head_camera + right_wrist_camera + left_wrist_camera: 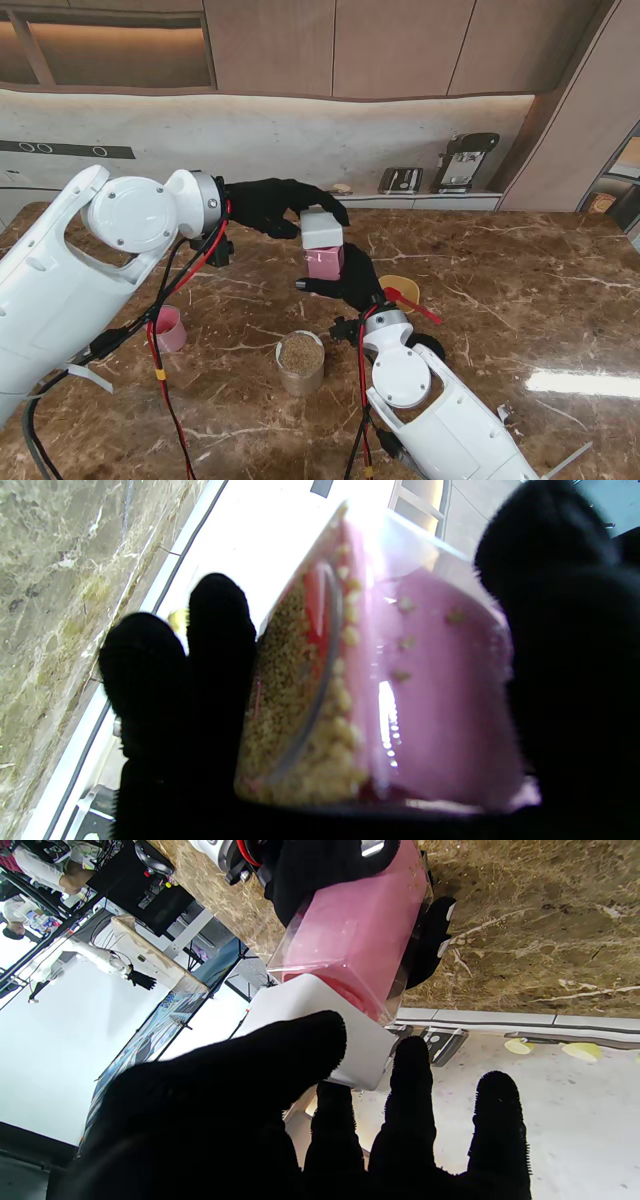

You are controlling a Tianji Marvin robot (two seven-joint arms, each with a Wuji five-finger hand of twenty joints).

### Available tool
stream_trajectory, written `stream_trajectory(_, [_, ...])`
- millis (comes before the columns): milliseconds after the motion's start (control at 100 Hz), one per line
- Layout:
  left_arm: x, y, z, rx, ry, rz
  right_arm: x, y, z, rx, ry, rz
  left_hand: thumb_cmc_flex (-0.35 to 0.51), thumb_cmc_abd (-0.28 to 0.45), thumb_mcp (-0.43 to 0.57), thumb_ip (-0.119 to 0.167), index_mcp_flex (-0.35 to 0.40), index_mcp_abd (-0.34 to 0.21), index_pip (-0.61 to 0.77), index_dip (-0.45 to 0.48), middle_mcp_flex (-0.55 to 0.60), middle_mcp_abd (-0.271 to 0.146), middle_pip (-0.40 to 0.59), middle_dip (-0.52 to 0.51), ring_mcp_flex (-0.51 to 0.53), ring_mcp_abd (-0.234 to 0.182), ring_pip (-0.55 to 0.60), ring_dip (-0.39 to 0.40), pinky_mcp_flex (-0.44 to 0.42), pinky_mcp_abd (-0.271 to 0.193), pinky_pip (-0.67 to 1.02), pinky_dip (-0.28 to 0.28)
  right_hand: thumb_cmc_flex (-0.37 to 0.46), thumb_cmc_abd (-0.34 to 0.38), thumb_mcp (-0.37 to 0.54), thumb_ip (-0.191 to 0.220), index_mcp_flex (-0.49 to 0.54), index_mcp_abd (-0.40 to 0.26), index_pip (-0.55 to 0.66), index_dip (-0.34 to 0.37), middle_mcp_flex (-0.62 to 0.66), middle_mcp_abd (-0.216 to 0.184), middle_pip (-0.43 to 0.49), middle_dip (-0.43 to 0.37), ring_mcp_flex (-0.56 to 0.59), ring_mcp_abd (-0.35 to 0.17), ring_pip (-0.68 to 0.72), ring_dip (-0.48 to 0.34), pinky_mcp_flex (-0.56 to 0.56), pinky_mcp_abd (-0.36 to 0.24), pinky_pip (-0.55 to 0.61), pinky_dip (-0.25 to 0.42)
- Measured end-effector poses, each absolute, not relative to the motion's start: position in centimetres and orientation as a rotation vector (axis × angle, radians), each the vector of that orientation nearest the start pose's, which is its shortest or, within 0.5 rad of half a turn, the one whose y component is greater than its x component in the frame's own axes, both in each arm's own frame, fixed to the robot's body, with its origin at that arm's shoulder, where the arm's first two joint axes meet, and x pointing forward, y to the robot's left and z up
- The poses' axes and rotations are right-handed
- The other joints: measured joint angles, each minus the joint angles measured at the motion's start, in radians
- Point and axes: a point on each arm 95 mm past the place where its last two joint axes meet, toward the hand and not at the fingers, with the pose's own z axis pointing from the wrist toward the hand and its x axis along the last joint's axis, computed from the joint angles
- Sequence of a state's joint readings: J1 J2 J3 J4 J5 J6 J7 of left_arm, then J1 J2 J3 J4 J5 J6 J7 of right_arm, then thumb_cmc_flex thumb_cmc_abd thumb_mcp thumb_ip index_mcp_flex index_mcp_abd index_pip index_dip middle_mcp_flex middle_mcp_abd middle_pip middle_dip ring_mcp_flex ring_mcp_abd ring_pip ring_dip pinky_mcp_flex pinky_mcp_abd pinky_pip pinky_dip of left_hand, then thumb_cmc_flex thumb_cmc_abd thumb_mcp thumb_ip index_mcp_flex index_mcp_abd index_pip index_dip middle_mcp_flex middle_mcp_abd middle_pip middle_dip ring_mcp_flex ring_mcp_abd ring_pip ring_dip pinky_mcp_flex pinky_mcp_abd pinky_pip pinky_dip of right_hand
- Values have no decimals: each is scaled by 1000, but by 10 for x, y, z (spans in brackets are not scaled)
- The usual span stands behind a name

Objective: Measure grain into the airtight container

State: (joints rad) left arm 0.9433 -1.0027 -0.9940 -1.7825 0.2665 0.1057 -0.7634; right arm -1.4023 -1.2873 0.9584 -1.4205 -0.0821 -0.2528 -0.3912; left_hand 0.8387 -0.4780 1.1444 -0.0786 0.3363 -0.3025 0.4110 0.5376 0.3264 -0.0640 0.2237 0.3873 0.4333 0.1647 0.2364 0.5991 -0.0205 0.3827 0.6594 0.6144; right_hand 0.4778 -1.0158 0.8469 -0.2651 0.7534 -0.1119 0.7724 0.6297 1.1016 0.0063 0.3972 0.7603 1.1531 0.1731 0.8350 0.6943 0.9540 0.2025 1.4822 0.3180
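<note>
The pink airtight container [326, 261] is held up off the brown marbled tabletop [500, 290], near the middle of the stand's view, between the two black-gloved hands. It is gripped from the nearer side by the right hand [352, 284], whose fingers [220, 645] and thumb are closed around its clear-walled body [425, 695]. In the right wrist view, pale grain [295, 690] is seen lying against one inner wall, with a few loose kernels stuck to the pink side. The white lid [322, 229] sits on top of the container, and the left hand [275, 204] is wrapped over it from the left, thumb [280, 1050] pressed on the lid's flat face [320, 1010] and fingertips [412, 1060] curled past its far edge. Whether the lid is fully seated cannot be told.

Nearer to me on the tabletop, a short glass jar [300, 362] filled with brown grain stands upright. A pink cup [169, 328] stands to the left of it, partly hidden by the left arm. To the right of the right hand, a yellow bowl [403, 287] is seen with a red scoop [408, 302] resting at its nearer edge.
</note>
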Motion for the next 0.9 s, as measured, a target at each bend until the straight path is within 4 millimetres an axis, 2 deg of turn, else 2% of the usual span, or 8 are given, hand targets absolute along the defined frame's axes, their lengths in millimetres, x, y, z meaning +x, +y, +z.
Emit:
stream_trajectory(200, [453, -92, -105, -1333, 2102, -1749, 417, 107, -320, -1912, -624, -2498, -125, -2, -4, 0, -27, 41, -9, 0, 13, 39, -5, 62, 39, -6, 22, 71, 3, 0, 2, 2, 1, 0, 0, 0, 0, -4, 0, 0, 0, 0, 0, 0, 0, -5, 0, 0, 0, 0, 0, 0])
stream_trajectory(320, [454, -92, -104, -1288, 2095, -1740, 417, 107, -320, -1912, -626, -2496, -155, -12, -88, 0, -27, 43, -9, 0, 55, 54, 3, 111, 65, -14, 56, 111, 19, 0, 18, 14, 1, -1, 0, 0, 0, -4, 0, 0, 0, 0, 0, 0, 0, -6, 0, 0, 0, -1, 0, 0])
stream_trajectory(380, [454, -92, -104, -1272, 2088, -1744, 417, 107, -320, -1912, -626, -2495, -156, -12, -113, -1, -27, 49, -9, -1, 67, 61, 7, 131, 66, -14, 68, 136, 23, 0, 29, 15, 1, -1, 0, 0, 0, -4, 0, 0, 0, 0, 0, 0, 0, -6, 0, 0, 0, -1, 0, 0])
stream_trajectory(590, [453, -94, -104, -1240, 2116, -1709, 415, 107, -322, -1918, -628, -2488, -156, -11, -168, -1, -11, 84, -34, -147, 67, 87, 17, 210, 66, -14, 105, 219, 23, 0, 30, 15, 3, -2, 0, 0, 0, -4, 0, 0, 0, 0, 0, 0, 0, -6, 0, 0, -1, -1, 0, 0])
stream_trajectory(710, [453, -94, -102, -1224, 2144, -1673, 414, 108, -324, -1926, -633, -2480, -156, -11, -172, -1, 7, 84, -47, -158, 67, 93, 57, 244, 65, -14, 118, 257, 12, 0, 30, 15, 14, -10, 0, 0, 0, -5, 0, 0, -4, 0, 0, 0, 0, -6, 0, 0, -1, -1, 0, 0])
stream_trajectory(900, [454, -95, -102, -1197, 2145, -1655, 413, 108, -325, -1933, -635, -2472, -157, -11, -179, -1, 5, 79, -45, -137, 77, 94, 84, 257, 65, -14, 118, 270, 12, -1, 30, 15, 14, -10, 0, 0, 0, -5, 0, 0, -4, 0, 0, 0, 0, -6, 0, 0, -1, -1, 0, 0])
